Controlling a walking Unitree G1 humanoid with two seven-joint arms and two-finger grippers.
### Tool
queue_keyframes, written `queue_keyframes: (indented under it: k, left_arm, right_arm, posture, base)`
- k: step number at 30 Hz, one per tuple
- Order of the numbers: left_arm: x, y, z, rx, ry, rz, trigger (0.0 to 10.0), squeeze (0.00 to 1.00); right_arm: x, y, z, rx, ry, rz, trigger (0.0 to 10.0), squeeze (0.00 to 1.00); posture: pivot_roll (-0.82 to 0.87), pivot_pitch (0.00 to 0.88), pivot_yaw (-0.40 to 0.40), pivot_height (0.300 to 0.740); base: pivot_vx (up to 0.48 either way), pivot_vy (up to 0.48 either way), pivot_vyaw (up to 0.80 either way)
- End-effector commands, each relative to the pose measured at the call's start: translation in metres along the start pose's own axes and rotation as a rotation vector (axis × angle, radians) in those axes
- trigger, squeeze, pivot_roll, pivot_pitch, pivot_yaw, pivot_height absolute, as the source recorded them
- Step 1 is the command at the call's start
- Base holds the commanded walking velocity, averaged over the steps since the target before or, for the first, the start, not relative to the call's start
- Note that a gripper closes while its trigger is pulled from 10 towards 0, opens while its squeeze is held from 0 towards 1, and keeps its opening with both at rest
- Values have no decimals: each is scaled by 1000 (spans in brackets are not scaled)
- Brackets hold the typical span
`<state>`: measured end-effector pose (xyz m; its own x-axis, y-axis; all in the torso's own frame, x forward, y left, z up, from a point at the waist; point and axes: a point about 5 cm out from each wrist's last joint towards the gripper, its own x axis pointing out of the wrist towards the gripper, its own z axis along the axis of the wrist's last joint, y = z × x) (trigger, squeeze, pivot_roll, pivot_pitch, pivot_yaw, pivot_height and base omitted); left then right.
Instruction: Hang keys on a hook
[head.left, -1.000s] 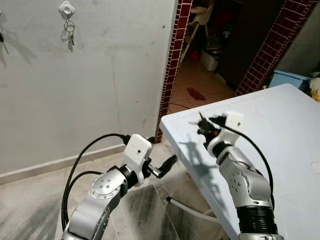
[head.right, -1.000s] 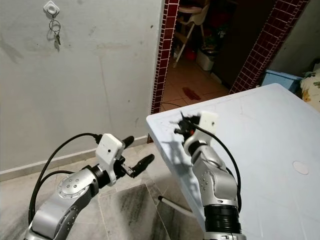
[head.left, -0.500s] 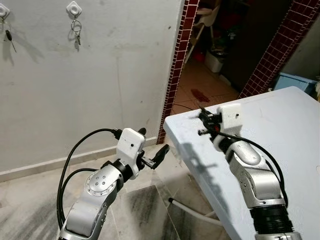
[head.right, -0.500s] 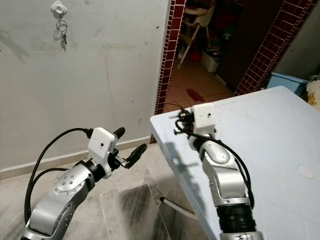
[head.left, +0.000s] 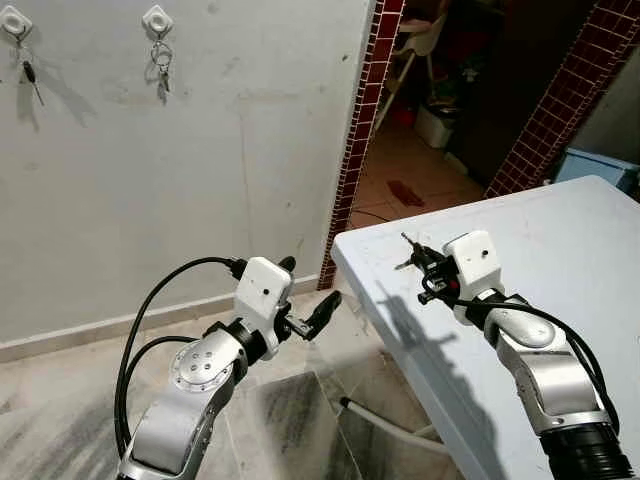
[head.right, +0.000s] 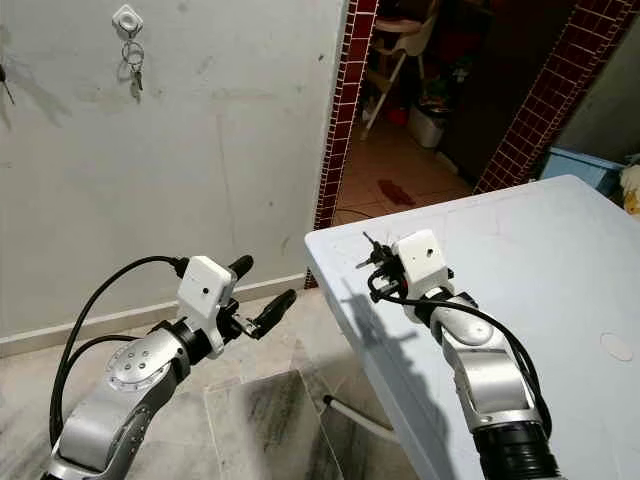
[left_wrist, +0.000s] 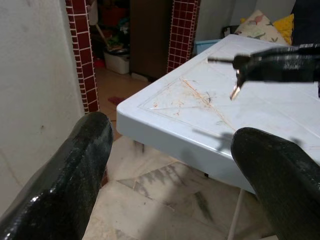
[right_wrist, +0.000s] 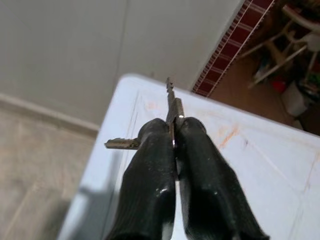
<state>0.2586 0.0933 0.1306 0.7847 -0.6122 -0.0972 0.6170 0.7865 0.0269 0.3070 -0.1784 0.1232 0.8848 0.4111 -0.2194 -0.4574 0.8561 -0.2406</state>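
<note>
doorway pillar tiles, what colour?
Dark red tiles with pale grout, clearest in the left eye view.

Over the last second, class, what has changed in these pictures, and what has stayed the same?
The camera has turned, so the wall hooks and table sit differently in frame. The right gripper has swung its wrist round above the table corner, still shut on the keys. The left gripper stays open and idle beside the table. Keys already hanging on the hooks have not changed.
</note>
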Motion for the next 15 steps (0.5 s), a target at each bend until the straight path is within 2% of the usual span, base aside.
queue_keyframes:
  k: [1,7,11,14,15]
  left_arm:
    - [2,-3,-1,2,7,-22,10000,0]
    - [1,-6,-2,-2,11,-30,10000,0]
    - [1,-6,-2,-4,13,-33,10000,0]
    - [2,-6,-2,-6,15,-35,10000,0]
    - [2,-6,-2,-7,14,-36,10000,0]
  right_arm:
    - [-2,-5,-7,-40,46,-15,10000,0]
    - [-3,-13,-23,-105,168,-63,10000,0]
    - [-2,-17,-22,-83,180,-125,10000,0]
    - [0,-9,-26,-57,198,-110,10000,0]
    - [0,-5,-28,-47,202,-102,10000,102]
  posture:
    - [143,1,-97,740]
    - [144,6,-96,740]
    - [142,7,-97,740]
    - [137,9,-99,740]
    - [133,9,-102,740]
  base:
    - [0,0,0]
    - [0,0,0]
    - [0,0,0]
    - [0,0,0]
    - [0,0,0]
